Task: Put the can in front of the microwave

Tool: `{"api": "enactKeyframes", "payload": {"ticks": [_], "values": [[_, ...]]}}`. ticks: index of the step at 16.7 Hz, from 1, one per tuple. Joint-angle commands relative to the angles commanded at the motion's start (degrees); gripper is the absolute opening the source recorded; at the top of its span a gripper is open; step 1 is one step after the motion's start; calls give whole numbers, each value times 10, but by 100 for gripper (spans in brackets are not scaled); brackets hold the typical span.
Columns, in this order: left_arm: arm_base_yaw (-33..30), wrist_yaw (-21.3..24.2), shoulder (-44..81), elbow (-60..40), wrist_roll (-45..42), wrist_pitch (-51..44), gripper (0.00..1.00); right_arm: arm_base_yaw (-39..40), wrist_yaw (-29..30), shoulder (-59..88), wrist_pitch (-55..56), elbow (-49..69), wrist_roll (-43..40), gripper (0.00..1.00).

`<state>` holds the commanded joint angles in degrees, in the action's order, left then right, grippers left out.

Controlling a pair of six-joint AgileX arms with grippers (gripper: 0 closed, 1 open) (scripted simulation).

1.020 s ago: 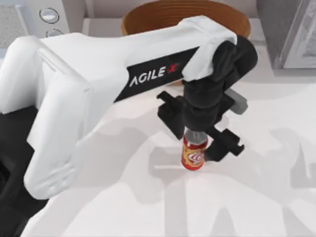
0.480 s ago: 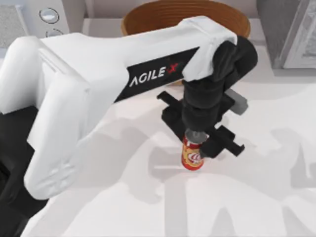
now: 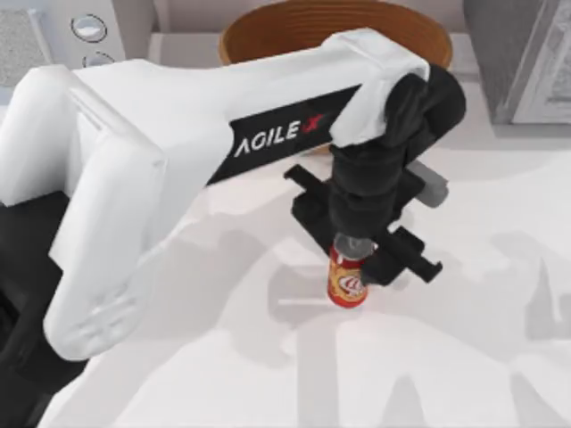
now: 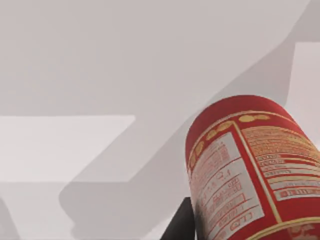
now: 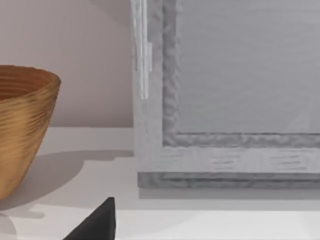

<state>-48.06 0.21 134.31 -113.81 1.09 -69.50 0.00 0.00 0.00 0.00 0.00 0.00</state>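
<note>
Can [image 3: 348, 283] is standing upright on the counter [image 3: 464, 357], mid-surface. Left gripper [image 3: 354, 254] is closing around its top from above, holding it. Microwave [image 3: 85, 31] is sitting at the far left corner.

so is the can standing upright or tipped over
Upright: in the top view the can stands on the table with its silver top up, directly under the left gripper.

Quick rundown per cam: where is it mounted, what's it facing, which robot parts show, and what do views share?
Top view: above the table, looking down; left arm, left gripper at the can.
Left wrist view: on the left arm, facing the can and table; a dark fingertip.
Right wrist view: on the right arm, facing the basket and grey box.
Shared: can, top and left wrist views.
</note>
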Motion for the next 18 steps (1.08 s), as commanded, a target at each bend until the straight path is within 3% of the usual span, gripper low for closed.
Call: {"api": "enactKeyframes", "payload": {"ticks": [7, 13, 18], "values": [[0, 0, -3, -73, 1, -80, 0, 0, 0, 0, 0, 0, 0, 100], [-1, 0, -3, -79, 0, -84, 0, 0, 0, 0, 0, 0, 0, 100], [63, -5, -13, -81, -25, -129, 0, 0, 0, 0, 0, 0, 0, 100]]}}
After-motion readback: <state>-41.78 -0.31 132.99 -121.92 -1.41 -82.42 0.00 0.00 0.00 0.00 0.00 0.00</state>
